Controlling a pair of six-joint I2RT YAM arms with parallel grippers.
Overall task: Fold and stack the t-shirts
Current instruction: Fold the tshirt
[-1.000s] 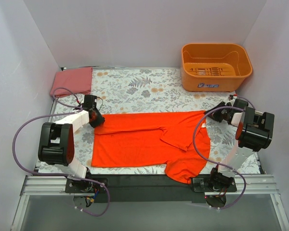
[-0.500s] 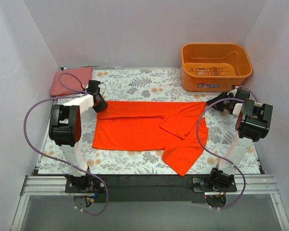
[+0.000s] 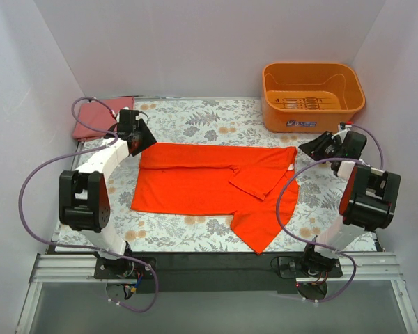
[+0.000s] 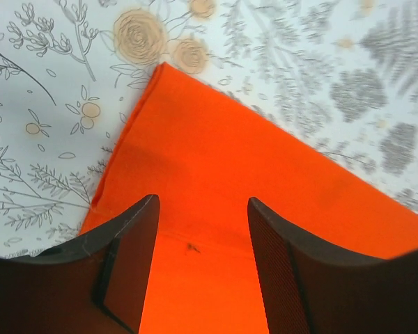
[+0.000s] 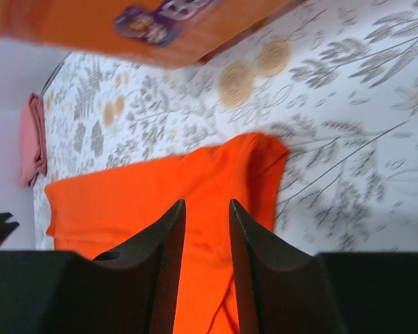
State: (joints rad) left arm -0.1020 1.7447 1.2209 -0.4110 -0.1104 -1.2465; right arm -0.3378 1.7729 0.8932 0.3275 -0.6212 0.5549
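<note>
The vivid orange-red t-shirt point(image 3: 195, 184) lies spread on the floral table, with one sleeve folded inward and its lower right part hanging toward the near edge. My left gripper point(image 3: 143, 141) hovers at its far left corner. In the left wrist view this gripper point(image 4: 202, 202) is open, with the shirt point(image 4: 230, 160) flat below it. My right gripper point(image 3: 306, 148) is at the far right corner. In the right wrist view it point(image 5: 207, 203) is slightly open and empty, with the shirt point(image 5: 160, 188) beyond it. The pinkish-red folded t-shirt point(image 3: 97, 117) lies at the far left corner.
A rigid orange plastic tub point(image 3: 299, 120) stands at the far right corner, close behind my right gripper; it also shows in the right wrist view point(image 5: 125, 21). White walls enclose the table on three sides. The folded pinkish shirt point(image 5: 31, 139) shows far off in the right wrist view.
Both grippers moved away from the arm bases, and the orange-red shirt slid with them toward the far side. Its far edge now lies straighter, and the left jaws stand open over the corner.
</note>
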